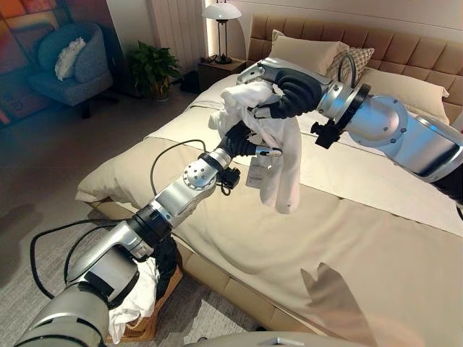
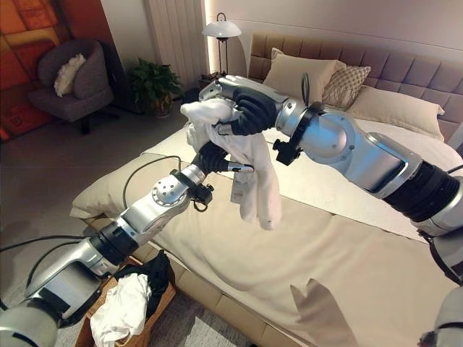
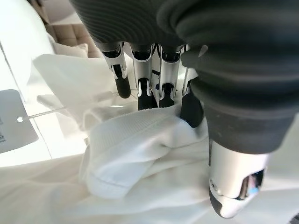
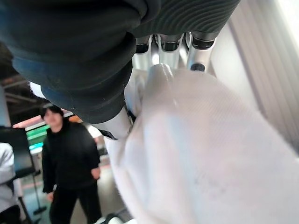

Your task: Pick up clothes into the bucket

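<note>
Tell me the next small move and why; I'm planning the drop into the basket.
Probably swing the white garment left and down toward the wicker basket by the bed. Only the right hand is curled on it, it hangs clear above the bedding, and the basket, already holding clothes, sits on the floor under the left arm.

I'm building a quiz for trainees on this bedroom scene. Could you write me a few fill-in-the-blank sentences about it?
1. The right hand grips a ____ cloth garment.
2. The garment is held up above the beige ____.
3. A paper ____ hangs from the garment.
4. The woven basket on the floor already contains ____.

Missing: white; bed; tag; clothes
</note>
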Robot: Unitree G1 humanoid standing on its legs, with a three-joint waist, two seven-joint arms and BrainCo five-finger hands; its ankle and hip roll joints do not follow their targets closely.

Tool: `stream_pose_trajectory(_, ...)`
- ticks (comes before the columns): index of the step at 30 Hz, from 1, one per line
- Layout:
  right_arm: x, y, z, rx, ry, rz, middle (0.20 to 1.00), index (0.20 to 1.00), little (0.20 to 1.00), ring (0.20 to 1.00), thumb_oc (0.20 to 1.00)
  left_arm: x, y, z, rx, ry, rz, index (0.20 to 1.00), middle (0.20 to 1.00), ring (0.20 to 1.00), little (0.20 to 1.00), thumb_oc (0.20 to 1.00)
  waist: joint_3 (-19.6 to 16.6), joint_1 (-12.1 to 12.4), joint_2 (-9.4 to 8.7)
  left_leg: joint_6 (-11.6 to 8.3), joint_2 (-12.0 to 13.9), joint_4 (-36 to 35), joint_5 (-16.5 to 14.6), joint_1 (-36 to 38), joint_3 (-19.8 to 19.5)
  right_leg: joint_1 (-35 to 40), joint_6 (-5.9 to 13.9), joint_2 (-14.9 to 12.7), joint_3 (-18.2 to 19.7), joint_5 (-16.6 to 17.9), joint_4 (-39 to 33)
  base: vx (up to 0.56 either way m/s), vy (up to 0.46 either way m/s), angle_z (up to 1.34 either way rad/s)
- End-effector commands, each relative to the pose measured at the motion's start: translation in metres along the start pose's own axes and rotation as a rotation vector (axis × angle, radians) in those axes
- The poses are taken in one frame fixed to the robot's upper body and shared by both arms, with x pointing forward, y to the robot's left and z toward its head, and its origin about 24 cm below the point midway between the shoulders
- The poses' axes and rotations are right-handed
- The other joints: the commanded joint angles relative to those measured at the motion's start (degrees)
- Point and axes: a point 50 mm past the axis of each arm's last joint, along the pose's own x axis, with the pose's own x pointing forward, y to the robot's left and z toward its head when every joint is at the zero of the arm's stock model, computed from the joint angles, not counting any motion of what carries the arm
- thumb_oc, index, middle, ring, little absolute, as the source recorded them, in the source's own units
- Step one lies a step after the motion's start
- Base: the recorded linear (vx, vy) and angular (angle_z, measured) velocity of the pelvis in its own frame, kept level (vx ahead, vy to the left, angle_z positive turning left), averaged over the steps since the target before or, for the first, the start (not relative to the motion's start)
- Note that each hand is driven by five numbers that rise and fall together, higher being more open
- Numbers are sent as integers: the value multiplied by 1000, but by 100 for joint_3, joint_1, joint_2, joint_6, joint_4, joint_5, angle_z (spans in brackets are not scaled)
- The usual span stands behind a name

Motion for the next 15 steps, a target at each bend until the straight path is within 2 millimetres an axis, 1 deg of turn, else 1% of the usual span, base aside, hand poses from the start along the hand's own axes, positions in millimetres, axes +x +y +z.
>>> stream_pose_trajectory(1, -3, -29, -3, -16, 2, -148, 200, 200, 200, 200, 200, 7, 10, 23, 28, -103, 4, 1000, 1000, 1000, 1000, 1000, -262, 91, -283, 53, -59, 377, -302, -195, -16, 119, 505, -408, -137, -238, 295, 0, 0, 0)
stream_pose_trajectory(4, -10, -37, -21, -39, 95, -188, 200, 200, 200, 200, 200, 1, 9, 30, 33, -131, -28, 1000, 1000, 1000, 1000, 1000, -267, 125, -293, 51, -64, 367, -292, -193, -54, 148, 500, -408, -169, -233, 287, -2, 5, 1)
stream_pose_trajectory(8, -23, -49, -49, -66, 242, -264, 200, 200, 200, 200, 200, -9, 8, 34, 24, -144, -55, 1000, 1000, 1000, 1000, 1000, -272, 179, -308, 52, -68, 375, -296, -200, -92, 170, 500, -411, -203, -231, 276, -9, 6, 5)
stream_pose_trajectory(9, -29, -55, -58, -93, 293, -285, 200, 200, 200, 200, 200, -14, 9, 37, 23, -156, -59, 1000, 1000, 1000, 1000, 1000, -268, 196, -316, 48, -69, 371, -289, -207, -106, 174, 499, -415, -219, -228, 272, 0, 0, 0)
stream_pose_trajectory(11, -29, -55, -58, -93, 293, -285, 200, 200, 200, 200, 200, -14, 9, 37, 23, -156, -58, 1000, 1000, 1000, 1000, 1000, -269, 192, -316, 47, -69, 372, -289, -207, -108, 174, 499, -415, -220, -228, 272, -4, 2, 2)
stream_pose_trajectory(12, -37, -61, -68, -121, 361, -299, 200, 200, 200, 200, 200, -21, 11, 39, 26, -159, -60, 1000, 1000, 1000, 1000, 1000, -264, 210, -322, 42, -70, 373, -279, -216, -128, 177, 492, -415, -248, -230, 273, -20, 3, 5)
stream_pose_trajectory(13, -43, -65, -75, -140, 401, -312, 200, 200, 200, 200, 200, -26, 14, 41, 23, -168, -55, 1000, 1000, 1000, 1000, 1000, -256, 234, -330, 40, -65, 370, -271, -224, -145, 179, 485, -416, -266, -226, 270, -20, 3, 5)
stream_pose_trajectory(14, -43, -65, -75, -139, 400, -312, 200, 200, 200, 200, 200, -26, 14, 41, 23, -167, -54, 1000, 1000, 1000, 1000, 1000, -257, 230, -329, 40, -65, 369, -271, -224, -146, 180, 485, -416, -266, -226, 270, -17, 1, 4)
stream_pose_trajectory(15, -47, -67, -79, -145, 429, -320, 200, 200, 200, 200, 200, -29, 15, 42, 15, -171, -51, 1000, 1000, 1000, 1000, 1000, -252, 244, -326, 39, -66, 370, -268, -227, -151, 179, 482, -415, -273, -225, 269, -13, 5, 4)
